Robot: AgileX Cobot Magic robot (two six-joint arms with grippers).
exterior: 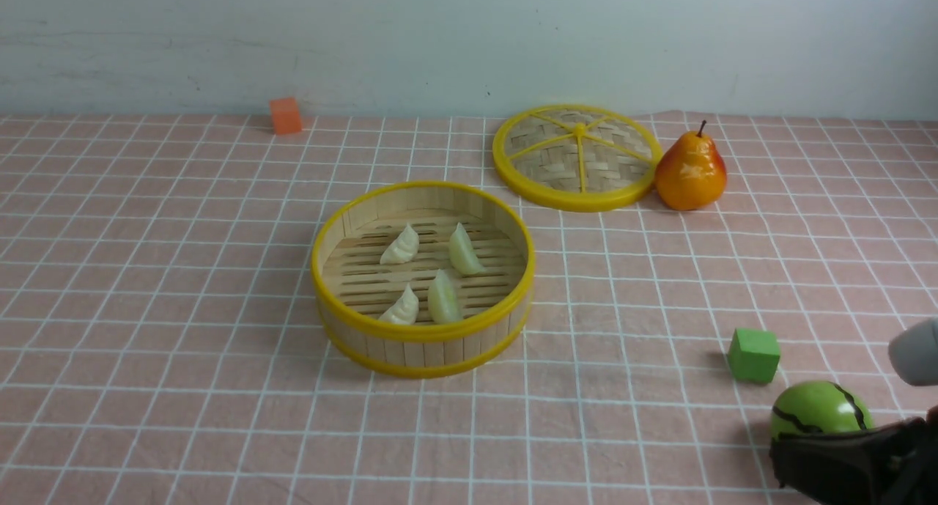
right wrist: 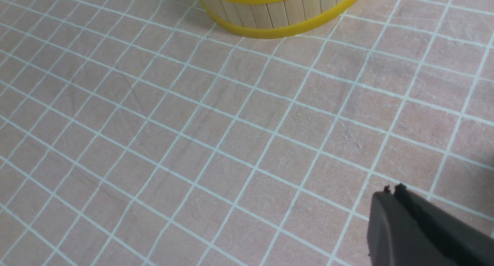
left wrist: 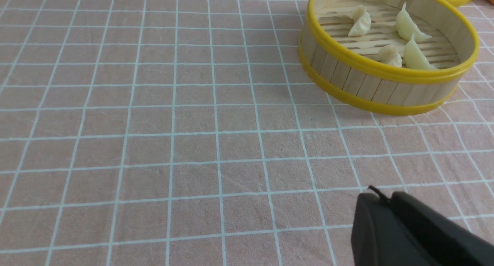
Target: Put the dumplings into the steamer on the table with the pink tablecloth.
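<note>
A: Item one, the dumplings. We count four, all lying on the slatted floor of the steamer: a white dumpling at the far left, a green dumpling at the far right, a second white dumpling at the near left against the rim, and a second green dumpling just beside it. No two of them appear to touch.

B: We log the steamer near the middle of the table, upright on the pink tablecloth, uncovered.

A: Item two, outward. The lid lies flat on the cloth behind and to the right of the steamer, apart from it. A pear stands upright at the lid's right edge; we cannot tell whether they touch.

B: An orange cube sits at the far left near the wall. A green cube sits near the right front, with a green striped ball just in front of it.

A: Item three, the arms. The right end effector hangs over bare cloth, its two tips pressed together with nothing between them, well clear of the steamer.

B: The left end effector likewise: tips closed up, holding nothing, above bare cloth with the steamer well apart from it.
</note>
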